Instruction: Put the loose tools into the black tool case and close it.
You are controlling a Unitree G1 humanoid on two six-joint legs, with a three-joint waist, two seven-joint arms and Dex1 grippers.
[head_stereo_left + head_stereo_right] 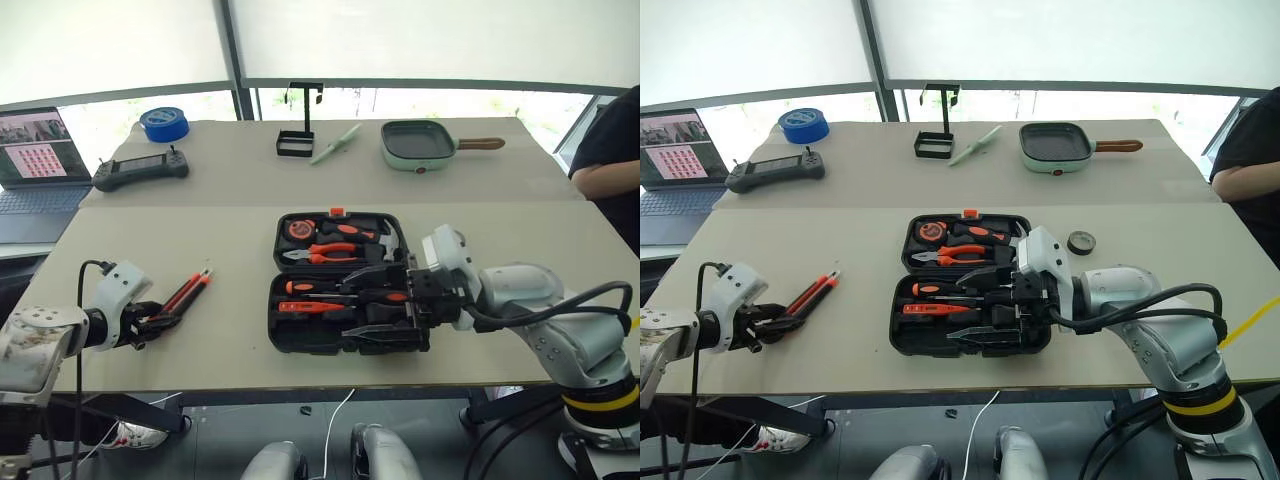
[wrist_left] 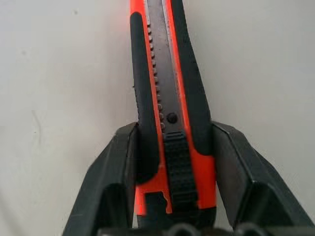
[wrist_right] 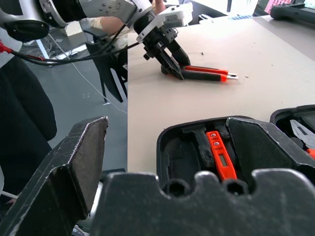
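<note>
Black tool case (image 1: pixel 340 285): open, part-filled. Utility knife (image 2: pixel 170 113): on bench (image 1: pixel 200 250), clasped by left pincer (image 2: pixel 170 157). Right pincer (image 1: pixel 385 305): wide, empty. Closing outstanding.

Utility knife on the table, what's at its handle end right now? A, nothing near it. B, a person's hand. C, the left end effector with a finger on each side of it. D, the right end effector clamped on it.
C: the left end effector has its two black fingers on either side of the orange and black utility knife, which lies on the table.
</note>
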